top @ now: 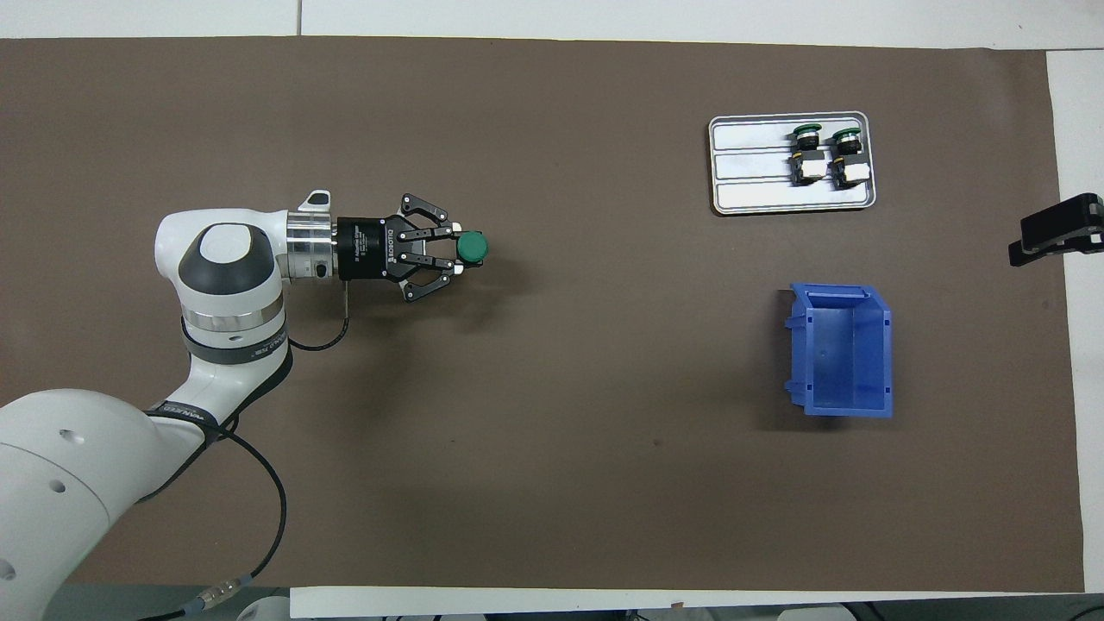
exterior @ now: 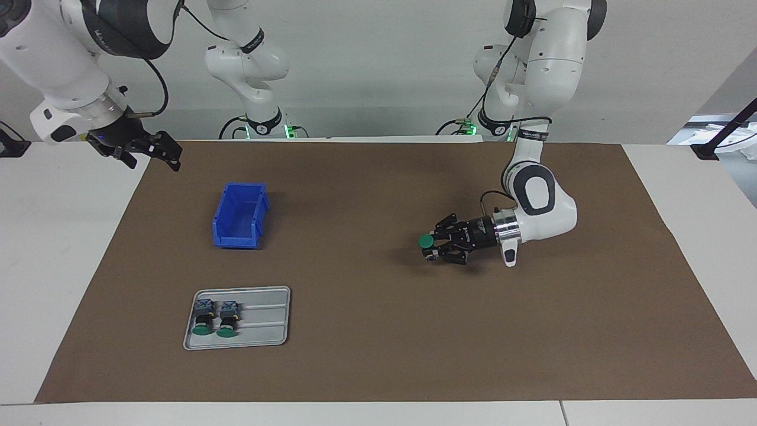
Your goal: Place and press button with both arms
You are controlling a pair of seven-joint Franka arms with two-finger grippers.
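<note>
A button with a round green cap (exterior: 425, 241) (top: 472, 248) is held upright in my left gripper (exterior: 433, 247) (top: 455, 251), which is shut on its body. The gripper lies level and low over the middle of the brown mat, cap pointing up. My right gripper (exterior: 146, 151) (top: 1056, 231) hangs open and holds nothing, above the mat's edge at its own end, where the arm waits. Two more green-capped buttons (exterior: 204, 318) (top: 805, 153) lie side by side in a grey tray (exterior: 267, 342) (top: 750, 205).
A blue open bin (exterior: 239, 216) (top: 841, 349) stands on the mat toward the right arm's end, nearer to the robots than the tray. The brown mat (exterior: 378, 331) covers most of the white table.
</note>
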